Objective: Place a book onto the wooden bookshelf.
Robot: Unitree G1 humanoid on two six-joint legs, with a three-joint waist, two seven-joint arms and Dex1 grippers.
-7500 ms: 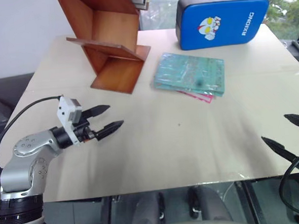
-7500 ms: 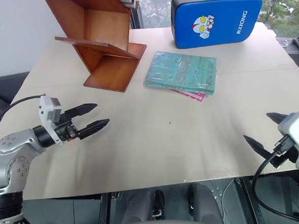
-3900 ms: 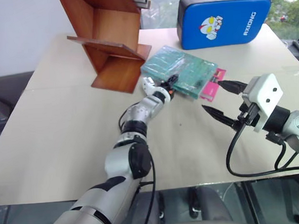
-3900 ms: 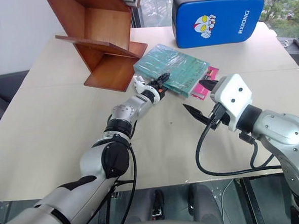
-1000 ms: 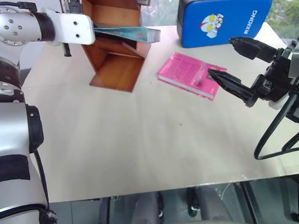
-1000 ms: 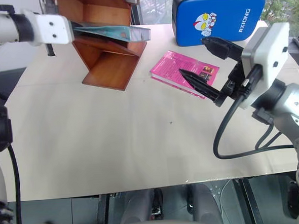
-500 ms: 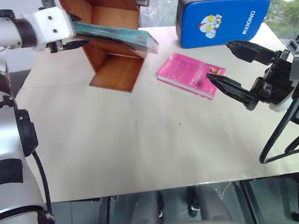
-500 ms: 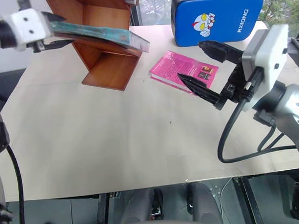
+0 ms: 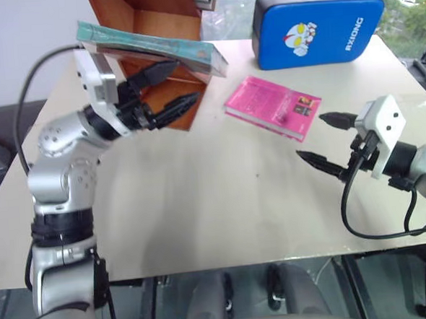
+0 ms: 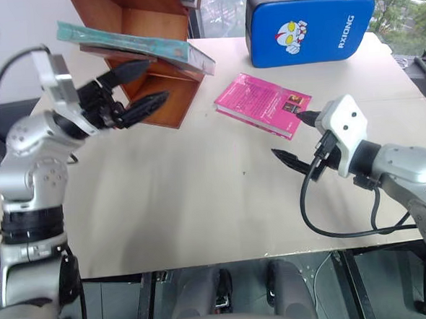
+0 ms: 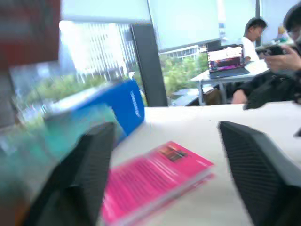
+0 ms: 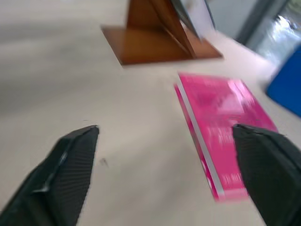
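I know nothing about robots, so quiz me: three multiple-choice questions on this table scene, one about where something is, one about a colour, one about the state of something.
1. Where is the teal-green book?
A. Flat on the table
B. On a slanted board of the wooden bookshelf
C. Under the pink book

2. What colour is the padded case at the far edge of the table?
A. Blue
B. Red
C. Black

3. How do the fingers of the left gripper stand?
A. Shut on the teal-green book
B. Shut on nothing
C. Apart, holding nothing

Answers:
1 B: the book rests on the shelf's board, its ends sticking out on both sides.
2 A: the case is bright blue with a cartoon figure.
3 C: the two black fingers are spread below the book, nothing between them.
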